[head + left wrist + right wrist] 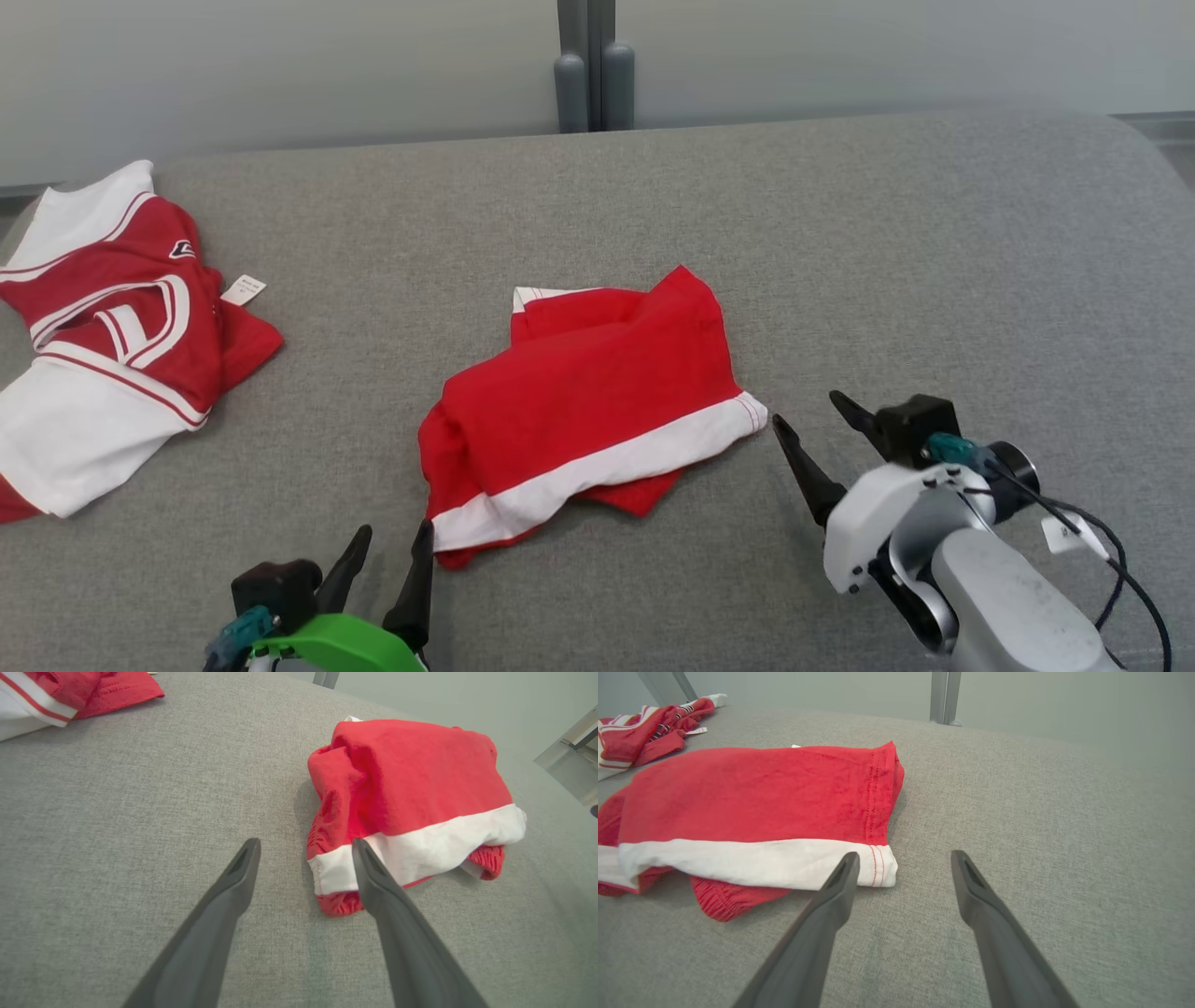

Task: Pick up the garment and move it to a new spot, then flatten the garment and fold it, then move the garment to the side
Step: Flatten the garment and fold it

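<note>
Between my left gripper (pixel 395 528) and right gripper (pixel 805 409), mid grey cushion (pixel 840 233), red garment (pixel 588 392) lies bundled. Both jaws apart, empty, just beside its near corners. Flattening, fold and side move remain.

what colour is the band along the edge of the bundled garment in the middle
White, on the red garment; its band shows best in the right wrist view.
</note>
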Robot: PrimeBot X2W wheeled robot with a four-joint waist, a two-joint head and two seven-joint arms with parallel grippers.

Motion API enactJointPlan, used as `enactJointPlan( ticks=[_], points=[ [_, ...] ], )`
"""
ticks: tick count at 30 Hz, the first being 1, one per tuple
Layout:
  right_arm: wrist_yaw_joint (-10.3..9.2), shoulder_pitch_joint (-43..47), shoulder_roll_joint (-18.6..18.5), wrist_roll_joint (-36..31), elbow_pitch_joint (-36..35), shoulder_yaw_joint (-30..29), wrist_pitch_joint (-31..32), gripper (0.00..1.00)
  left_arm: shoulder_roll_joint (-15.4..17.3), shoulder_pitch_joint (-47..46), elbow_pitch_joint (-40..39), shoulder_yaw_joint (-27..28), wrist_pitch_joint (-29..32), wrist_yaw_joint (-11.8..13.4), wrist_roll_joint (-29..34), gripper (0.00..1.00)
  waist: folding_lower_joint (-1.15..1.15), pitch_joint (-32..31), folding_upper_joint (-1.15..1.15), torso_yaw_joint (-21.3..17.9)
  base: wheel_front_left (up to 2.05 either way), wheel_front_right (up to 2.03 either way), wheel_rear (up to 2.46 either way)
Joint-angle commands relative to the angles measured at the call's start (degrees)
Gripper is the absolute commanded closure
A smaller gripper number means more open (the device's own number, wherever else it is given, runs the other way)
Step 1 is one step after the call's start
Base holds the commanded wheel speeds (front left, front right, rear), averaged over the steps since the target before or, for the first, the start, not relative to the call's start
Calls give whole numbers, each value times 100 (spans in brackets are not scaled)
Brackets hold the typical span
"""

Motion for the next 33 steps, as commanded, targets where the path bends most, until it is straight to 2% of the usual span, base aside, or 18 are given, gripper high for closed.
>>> enactJointPlan(
  ticks=[1, 7, 14, 33],
  points=[
    [-4, -307, -12, 222, 242, 210, 156, 0, 13, -194, 93, -60, 70, -14, -139, 0, 0, 177, 0, 69, 0, 0, 0],
    [-4, -1015, 33, 651, 1098, 837, 317, 0, 33, -556, 414, -357, 114, -15, -464, 0, 0, 350, 0, 224, 0, 0, 0],
    [-5, -1441, 23, 1065, 1700, 1460, 191, 0, 153, -772, 675, -742, -3, -16, -761, 0, 0, 463, 0, 309, 0, 0, 0],
    [-5, -1921, -25, 1683, 2462, 2361, -397, 0, 328, -1054, 1105, -1380, -251, -16, -1325, 0, 0, 520, 0, 295, 0, 0, 0]
  ],
)
